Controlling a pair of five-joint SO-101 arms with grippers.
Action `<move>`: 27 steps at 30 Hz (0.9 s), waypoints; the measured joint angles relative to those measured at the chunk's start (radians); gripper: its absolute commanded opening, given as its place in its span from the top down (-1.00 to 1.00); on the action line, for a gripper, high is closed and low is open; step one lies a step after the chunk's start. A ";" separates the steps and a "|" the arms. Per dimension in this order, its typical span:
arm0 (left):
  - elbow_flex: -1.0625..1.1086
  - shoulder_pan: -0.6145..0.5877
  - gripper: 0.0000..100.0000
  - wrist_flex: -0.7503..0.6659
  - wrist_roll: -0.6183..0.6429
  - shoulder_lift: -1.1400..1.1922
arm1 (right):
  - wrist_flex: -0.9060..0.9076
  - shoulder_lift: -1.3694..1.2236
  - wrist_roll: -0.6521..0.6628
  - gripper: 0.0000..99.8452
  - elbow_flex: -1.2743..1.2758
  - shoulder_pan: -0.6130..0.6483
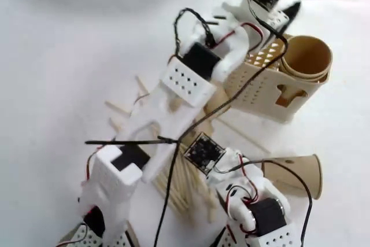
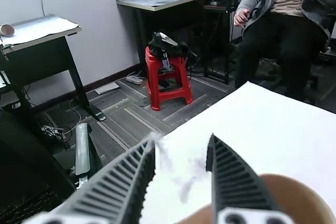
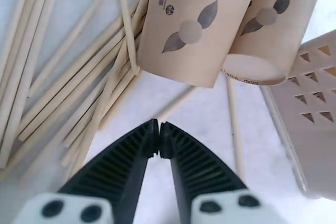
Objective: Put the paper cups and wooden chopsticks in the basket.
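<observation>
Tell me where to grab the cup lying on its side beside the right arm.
Likely the rim of the cup, coming from its open end, the side away from the chopsticks: it lies on its side, so the wall there can be pinched inside and out. The round body might roll.

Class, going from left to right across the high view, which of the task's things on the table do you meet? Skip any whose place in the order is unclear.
loose chopsticks → chopstick pile → basket, with stacked cups at its right end

Red stool, grey floor, desk, white wall
</observation>
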State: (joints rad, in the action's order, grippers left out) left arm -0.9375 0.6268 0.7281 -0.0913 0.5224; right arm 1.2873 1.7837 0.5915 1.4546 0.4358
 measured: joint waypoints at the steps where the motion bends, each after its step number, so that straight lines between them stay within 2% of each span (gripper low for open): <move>1: -0.012 0.000 0.68 0.008 0.000 0.000 | 0.000 0.000 0.000 0.96 0.000 0.000; 7: -0.143 0.006 0.68 0.150 0.000 0.000 | 0.000 0.000 0.000 0.96 0.000 0.000; 17: -0.522 -0.043 0.69 0.488 -0.005 0.000 | 0.000 0.000 0.000 0.96 0.000 0.000; 21: -0.669 -0.081 0.84 0.681 -0.084 0.000 | 0.000 0.000 0.000 0.96 0.000 0.000; 24: -0.695 -0.106 0.95 0.816 -0.178 -0.006 | 0.000 0.000 0.000 0.96 0.000 0.000; 27: -0.697 -0.153 0.95 0.918 -0.239 -0.012 | 0.000 0.000 0.000 0.96 0.000 0.000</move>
State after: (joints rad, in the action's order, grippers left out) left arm -1.6341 0.4733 1.6456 -0.3307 0.5102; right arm 1.2873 1.7837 0.5915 1.4546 0.4358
